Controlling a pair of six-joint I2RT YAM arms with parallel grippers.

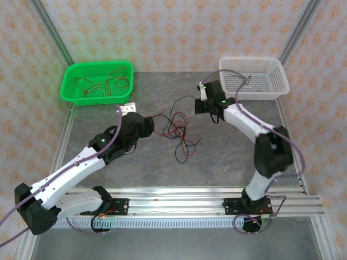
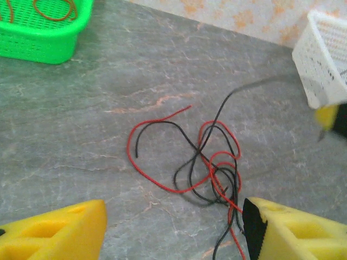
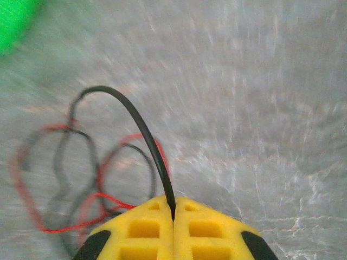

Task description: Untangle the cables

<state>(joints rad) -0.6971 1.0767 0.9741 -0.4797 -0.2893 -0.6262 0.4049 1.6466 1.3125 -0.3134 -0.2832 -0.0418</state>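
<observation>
A knot of thin red and black cables [image 1: 179,130] lies mid-table, also seen in the left wrist view as the cables [image 2: 209,168]. My left gripper [image 2: 173,230] is open just short of the tangle, its yellow fingers [image 2: 293,230] wide apart with the right one beside the knot. My right gripper [image 3: 173,208] is shut on a black cable [image 3: 138,127] that arches up from the tangle; in the top view the right gripper [image 1: 201,102] holds it lifted near the white basket.
A green basket [image 1: 73,73] at the back left holds more red wires. A white basket [image 1: 279,86] stands at the back right. Metal frame rails run along the table edges.
</observation>
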